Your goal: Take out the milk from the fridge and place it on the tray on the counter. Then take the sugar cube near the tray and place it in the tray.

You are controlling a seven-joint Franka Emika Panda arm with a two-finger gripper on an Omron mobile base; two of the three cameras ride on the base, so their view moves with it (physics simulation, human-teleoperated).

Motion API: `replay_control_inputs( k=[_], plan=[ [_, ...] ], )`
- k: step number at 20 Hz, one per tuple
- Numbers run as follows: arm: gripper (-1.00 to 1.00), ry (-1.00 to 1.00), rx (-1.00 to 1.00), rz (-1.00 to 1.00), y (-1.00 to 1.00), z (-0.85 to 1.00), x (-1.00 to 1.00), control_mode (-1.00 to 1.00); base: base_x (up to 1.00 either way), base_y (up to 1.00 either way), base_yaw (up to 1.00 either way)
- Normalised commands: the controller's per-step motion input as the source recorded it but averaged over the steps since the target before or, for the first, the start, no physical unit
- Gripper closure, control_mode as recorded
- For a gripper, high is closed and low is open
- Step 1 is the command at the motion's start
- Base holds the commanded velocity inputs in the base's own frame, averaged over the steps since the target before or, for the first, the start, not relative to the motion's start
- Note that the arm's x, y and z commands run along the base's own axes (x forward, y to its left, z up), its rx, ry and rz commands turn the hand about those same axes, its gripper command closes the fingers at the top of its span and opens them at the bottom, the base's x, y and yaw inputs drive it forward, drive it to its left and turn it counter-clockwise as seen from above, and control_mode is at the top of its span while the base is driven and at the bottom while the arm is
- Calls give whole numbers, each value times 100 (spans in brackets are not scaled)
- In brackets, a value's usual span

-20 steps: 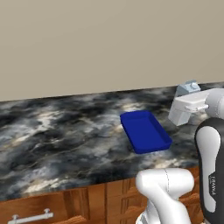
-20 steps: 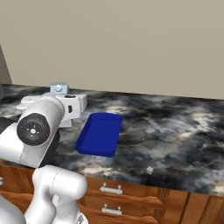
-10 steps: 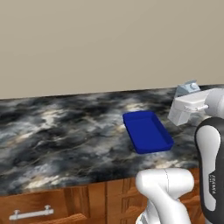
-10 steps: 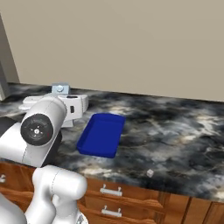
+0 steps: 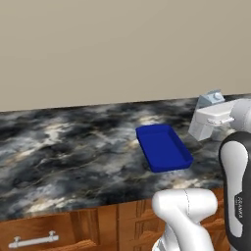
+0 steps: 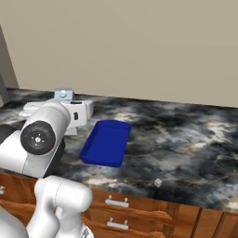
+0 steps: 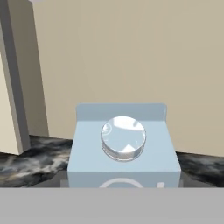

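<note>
My gripper (image 5: 210,111) is shut on the milk (image 5: 212,97), a pale carton whose peaked top pokes up behind the white hand. It hangs over the counter (image 5: 73,147) just right of the tray (image 5: 163,147). From the right, the milk (image 6: 64,94) in my gripper (image 6: 69,105) sits left of the deep-blue tray (image 6: 107,142). Up close, the milk (image 7: 124,153) shows its round cap, and the carton hides the fingers. The sugar cube (image 6: 158,182) lies near the counter's front edge, right of the tray. The fridge (image 6: 7,69) is a grey edge at far left.
A beige wall (image 5: 122,49) backs the black marble counter (image 6: 195,135). Brown drawers with silver handles (image 6: 116,203) run below the front edge. My own white arm (image 6: 42,139) stands in front of the counter's left part.
The whole picture has slid slightly in the right base view, showing more of the grey fridge edge, so the camera moved. The arm holds the milk in the same pose.
</note>
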Motion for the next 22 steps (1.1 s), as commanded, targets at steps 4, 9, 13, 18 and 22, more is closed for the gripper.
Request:
replay_control_inputs(
  k=[4, 9, 13, 18, 22],
  plan=[
    [100, 0, 0, 0, 0, 0, 0, 100, 94, -11, 0],
    [100, 0, 0, 0, 0, 0, 0, 100, 73, -36, -4],
    [100, 0, 0, 0, 0, 0, 0, 100, 50, 0, -31],
    [100, 0, 0, 0, 0, 0, 0, 100, 44, 1, -11],
    [100, 0, 0, 0, 0, -9, 18, -100, 39, 0, 0]
  ],
)
